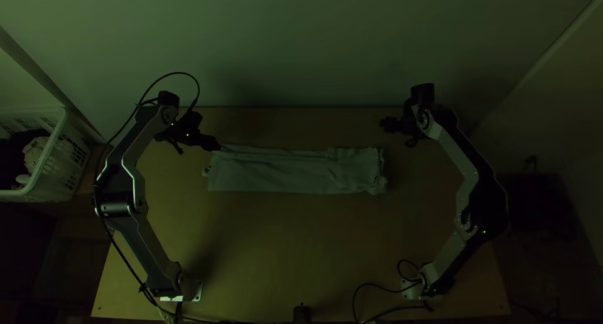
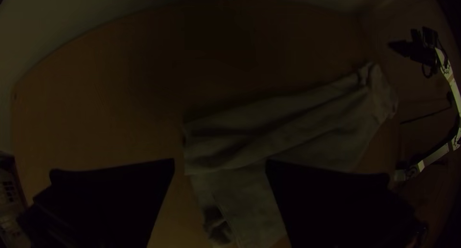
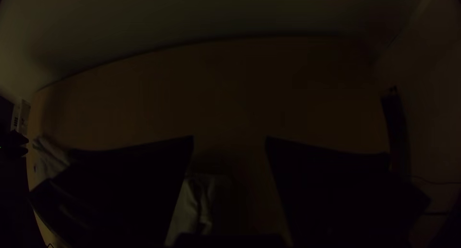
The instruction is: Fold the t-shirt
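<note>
The pale t-shirt (image 1: 276, 171) lies on the table as a long narrow folded strip running left to right, its right end rumpled. At its upper left corner is my left gripper (image 1: 213, 145); in the left wrist view the left gripper (image 2: 220, 164) stands open, with the t-shirt (image 2: 288, 123) below and between its fingers. Beyond the strip's right end, my right gripper (image 1: 388, 124) is up and to the right of the cloth. The right wrist view has the right gripper (image 3: 229, 140) open, with the rumpled end of the t-shirt (image 3: 194, 200) partly hidden by one finger.
A white laundry basket (image 1: 55, 151) with cloth in it stands off the table's left side. The wooden table (image 1: 295, 248) shows bare in front of the t-shirt. A wall rises behind the far edge. Cables lie near both arm bases.
</note>
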You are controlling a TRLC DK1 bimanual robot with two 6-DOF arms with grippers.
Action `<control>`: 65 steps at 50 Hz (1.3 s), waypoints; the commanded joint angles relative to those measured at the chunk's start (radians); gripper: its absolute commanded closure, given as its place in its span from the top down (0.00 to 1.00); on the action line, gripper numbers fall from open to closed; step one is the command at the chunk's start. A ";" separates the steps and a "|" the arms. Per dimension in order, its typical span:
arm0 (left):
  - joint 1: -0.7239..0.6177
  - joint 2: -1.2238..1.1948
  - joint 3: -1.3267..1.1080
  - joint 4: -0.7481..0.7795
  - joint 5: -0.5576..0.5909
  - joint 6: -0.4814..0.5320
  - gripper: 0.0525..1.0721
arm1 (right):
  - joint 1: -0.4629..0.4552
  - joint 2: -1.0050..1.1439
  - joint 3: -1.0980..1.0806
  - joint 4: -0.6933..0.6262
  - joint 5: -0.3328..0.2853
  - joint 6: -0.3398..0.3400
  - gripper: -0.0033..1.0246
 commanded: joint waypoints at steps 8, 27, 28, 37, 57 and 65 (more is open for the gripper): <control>0.101 -0.056 -0.017 -0.037 0.143 -0.078 0.95 | -0.031 -0.117 -0.027 0.009 0.007 0.043 0.91; 0.194 -0.059 -0.148 -0.037 0.309 -0.118 0.95 | -0.076 -0.251 0.066 0.009 -0.119 0.111 0.96; 0.198 -0.059 -0.155 -0.032 0.317 -0.118 0.95 | -0.077 -0.257 0.072 0.009 -0.122 0.114 0.96; 0.213 -0.042 -0.212 -0.005 0.344 -0.106 0.95 | -0.094 -0.294 0.108 -0.008 -0.125 0.122 0.96; 0.191 0.005 -0.340 0.091 0.347 -0.124 0.95 | -0.109 -0.350 0.075 -0.036 -0.125 0.132 0.96; 0.132 0.014 -0.386 0.149 0.346 -0.172 0.95 | -0.108 -0.367 0.082 -0.039 -0.125 0.134 0.96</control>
